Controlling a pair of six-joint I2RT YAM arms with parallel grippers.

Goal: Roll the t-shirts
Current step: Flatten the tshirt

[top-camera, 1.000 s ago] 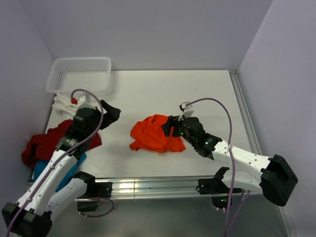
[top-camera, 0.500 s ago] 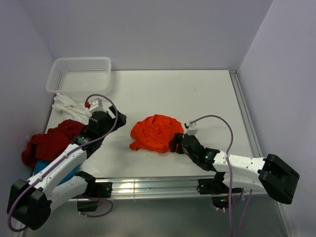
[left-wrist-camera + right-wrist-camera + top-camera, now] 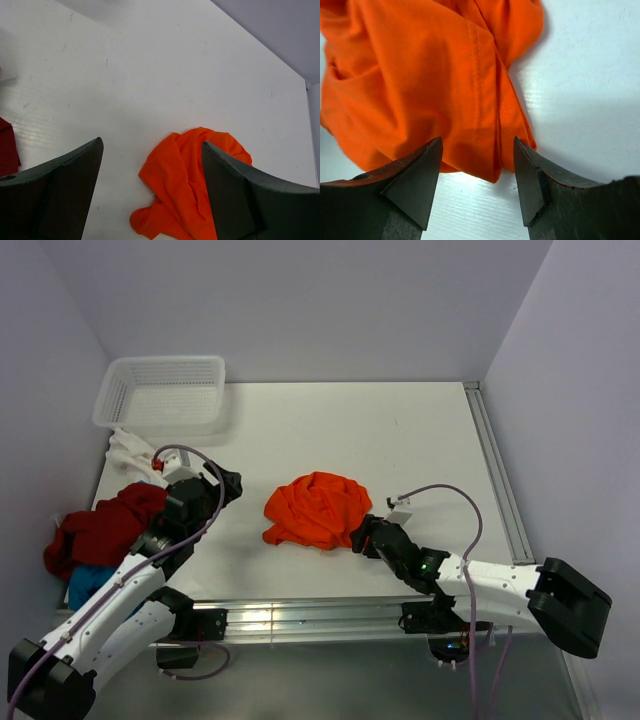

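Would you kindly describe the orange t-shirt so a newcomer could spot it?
Look to the middle of the white table. The orange t-shirt lies crumpled there alone; the dark red shirt, blue shirt and white shirt are heaped at the left edge.

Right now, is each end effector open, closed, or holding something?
Left end effector: open, holding nothing.
Right end effector: open, with the edge of the orange t-shirt between its jaws, not gripped.

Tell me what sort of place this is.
Probably a robot lab test cell: plain walls box in a white table, a left arm and right arm stand on a metal rail, and loose t-shirts lie near a mesh basket.
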